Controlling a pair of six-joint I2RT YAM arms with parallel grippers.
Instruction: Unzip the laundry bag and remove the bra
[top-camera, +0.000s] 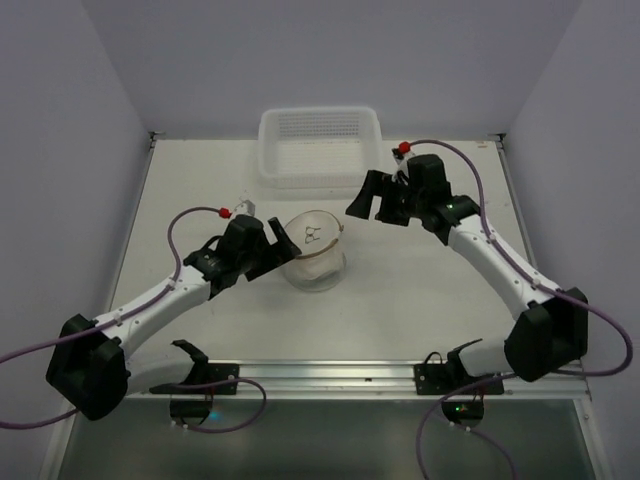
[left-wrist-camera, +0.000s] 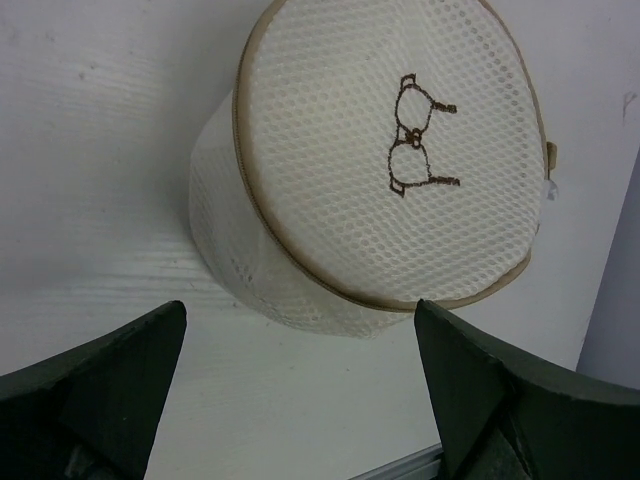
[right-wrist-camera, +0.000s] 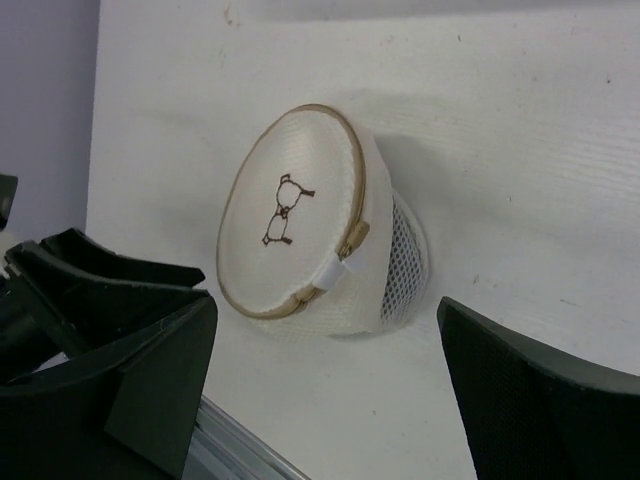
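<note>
The laundry bag (top-camera: 315, 250) is sitting near the middle of the table (top-camera: 200, 180), in front of the white basket (top-camera: 270, 150) and well apart from it, tipped so that its flat face with the small bra icon (left-wrist-camera: 420, 135) is facing up and a little to one side. That tilt is probably what is making the rim reachable from both sides: in the right wrist view a small white tab (right-wrist-camera: 335, 270) is lying across the tan rim, likely the cover of the zip pull, and the zip slider is visible just beside it. The bag is looking closed, and nothing inside is showing through the mesh. The left gripper (top-camera: 280, 240) is reaching in low from the left, its fingers spread wide and pointing at the bag's side, just beside it with one fingertip overlapping its rim in its own camera; this looks like a setup for bracing the bag while the zip is worked. The right gripper (top-camera: 372, 205) is hovering above and behind the bag on the right, nearer the basket, also spread wide and holding nothing, with its camera looking down on the tabbed edge. The left arm is stretching forward with its elbow low and forearm angled inward; the right arm is bending more sharply, its wrist turned back toward the centre so the fingers are aiming at the bag.
</note>
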